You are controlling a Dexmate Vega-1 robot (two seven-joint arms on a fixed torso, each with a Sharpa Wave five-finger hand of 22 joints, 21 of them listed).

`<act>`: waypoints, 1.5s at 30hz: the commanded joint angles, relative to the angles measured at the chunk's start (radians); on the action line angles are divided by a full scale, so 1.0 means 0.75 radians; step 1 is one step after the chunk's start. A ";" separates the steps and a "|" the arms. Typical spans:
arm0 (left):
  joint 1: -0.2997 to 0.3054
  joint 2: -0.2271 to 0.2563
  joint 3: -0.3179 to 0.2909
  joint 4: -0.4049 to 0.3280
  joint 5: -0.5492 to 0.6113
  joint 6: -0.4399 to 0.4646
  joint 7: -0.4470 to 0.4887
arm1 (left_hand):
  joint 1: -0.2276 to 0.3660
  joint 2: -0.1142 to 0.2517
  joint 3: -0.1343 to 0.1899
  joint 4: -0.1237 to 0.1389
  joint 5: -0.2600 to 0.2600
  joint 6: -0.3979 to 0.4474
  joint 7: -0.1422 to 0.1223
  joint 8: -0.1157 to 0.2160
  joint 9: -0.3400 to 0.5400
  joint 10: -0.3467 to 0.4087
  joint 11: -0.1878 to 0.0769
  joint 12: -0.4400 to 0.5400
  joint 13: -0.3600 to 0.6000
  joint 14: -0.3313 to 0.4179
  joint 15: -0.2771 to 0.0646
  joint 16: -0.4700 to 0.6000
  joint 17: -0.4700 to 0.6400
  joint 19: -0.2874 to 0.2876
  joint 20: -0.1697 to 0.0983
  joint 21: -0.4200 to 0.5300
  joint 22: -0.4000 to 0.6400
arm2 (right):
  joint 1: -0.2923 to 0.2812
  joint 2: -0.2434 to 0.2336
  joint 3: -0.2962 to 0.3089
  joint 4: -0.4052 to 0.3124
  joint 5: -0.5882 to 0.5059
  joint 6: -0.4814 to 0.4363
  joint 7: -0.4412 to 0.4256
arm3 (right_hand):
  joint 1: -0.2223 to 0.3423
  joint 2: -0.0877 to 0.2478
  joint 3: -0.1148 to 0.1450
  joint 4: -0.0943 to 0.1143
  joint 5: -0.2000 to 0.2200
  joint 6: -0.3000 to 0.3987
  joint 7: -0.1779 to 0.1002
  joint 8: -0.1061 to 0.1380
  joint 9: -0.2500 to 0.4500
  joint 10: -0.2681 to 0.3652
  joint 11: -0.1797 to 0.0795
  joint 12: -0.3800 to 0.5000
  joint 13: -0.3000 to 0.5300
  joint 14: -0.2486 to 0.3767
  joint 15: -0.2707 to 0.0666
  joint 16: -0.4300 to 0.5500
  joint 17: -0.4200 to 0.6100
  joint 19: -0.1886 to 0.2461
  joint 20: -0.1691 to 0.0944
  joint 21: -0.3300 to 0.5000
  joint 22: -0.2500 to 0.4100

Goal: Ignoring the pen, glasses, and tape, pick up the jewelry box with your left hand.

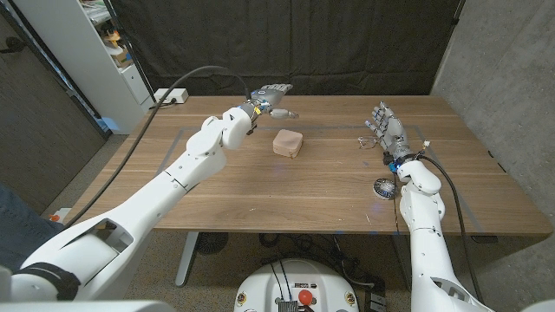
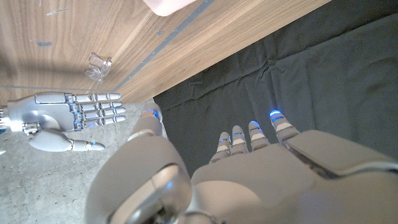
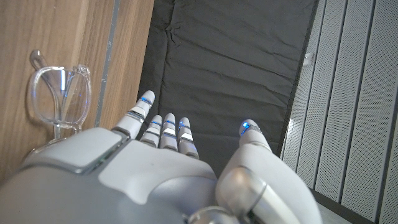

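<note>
The jewelry box (image 1: pixel 288 143) sits near the middle of the table (image 1: pixel 260 195), pale pink and lying free. Our left hand (image 1: pixel 271 98) hovers above and behind it, fingers spread and holding nothing. To grasp it well, we should lower the hand and bring it toward the box, setting thumb and fingers on opposite sides before closing. Our right hand (image 1: pixel 385 126) stands open with fingers apart, beside the glasses (image 1: pixel 368 139); the tape (image 1: pixel 384 187) lies nearer us by the right forearm. Both should be left untouched.
</note>
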 commanded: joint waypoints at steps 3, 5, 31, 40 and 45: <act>-0.005 -0.027 0.014 0.006 0.031 0.049 -0.047 | 0.009 -0.024 -0.012 0.005 0.012 -0.009 -0.002 0.006 0.004 -0.006 0.024 0.007 0.006 0.009 0.026 0.008 0.008 0.028 0.006 0.006 0.007 | 0.007 -0.004 0.001 0.008 0.000 -0.002 0.005 | 0.008 0.006 0.001 -0.004 0.008 0.010 -0.006 0.006 0.003 0.004 0.003 -0.004 0.005 0.001 0.013 0.003 0.000 0.001 0.000 -0.006 0.006; -0.006 -0.030 0.014 0.008 0.026 0.055 -0.057 | 0.010 -0.029 -0.014 0.006 0.013 -0.014 -0.005 0.004 0.004 -0.007 0.025 0.007 0.006 0.015 0.028 0.010 0.009 0.037 0.006 0.010 0.009 | 0.007 -0.005 0.001 0.009 0.000 0.001 0.006 | 0.008 0.007 0.001 -0.004 0.008 0.010 -0.006 0.006 0.003 0.005 0.002 -0.004 0.005 0.001 0.012 0.003 0.000 0.001 0.001 -0.006 0.006; -0.083 -0.083 0.147 0.022 0.183 0.209 -0.244 | 0.037 -0.091 -0.063 0.028 0.052 -0.020 -0.033 0.009 0.010 -0.018 0.036 0.018 0.027 0.094 0.079 0.035 0.022 0.287 0.008 0.089 0.029 | 0.012 -0.008 0.015 0.032 0.007 0.008 0.009 | 0.008 0.007 -0.002 -0.006 0.008 0.010 -0.009 0.004 0.003 0.004 -0.001 -0.006 0.005 -0.001 0.017 0.002 0.000 -0.003 0.008 -0.007 0.006; -0.100 -0.093 0.172 0.035 0.235 0.231 -0.305 | 0.032 -0.099 -0.077 0.033 0.056 -0.023 -0.033 0.007 0.011 -0.037 0.040 0.014 0.031 0.090 0.082 0.031 0.023 0.328 0.008 0.098 0.028 | 0.016 -0.009 0.015 0.042 0.006 0.010 0.009 | 0.007 0.008 -0.002 -0.006 0.008 0.009 -0.010 0.003 0.003 0.004 -0.004 -0.006 0.005 -0.001 0.017 0.002 0.000 -0.004 0.011 -0.007 0.006; -0.105 -0.101 0.176 0.050 0.243 0.238 -0.323 | 0.029 -0.102 -0.083 0.035 0.057 -0.022 -0.032 0.008 0.011 -0.041 0.042 0.014 0.033 0.088 0.084 0.029 0.024 0.343 0.008 0.102 0.027 | 0.018 -0.009 0.014 0.046 0.004 0.007 0.007 | 0.008 0.009 -0.002 -0.006 0.008 0.010 -0.010 0.003 0.003 0.004 -0.003 -0.006 0.005 0.000 0.017 0.002 0.000 -0.004 0.012 -0.007 0.006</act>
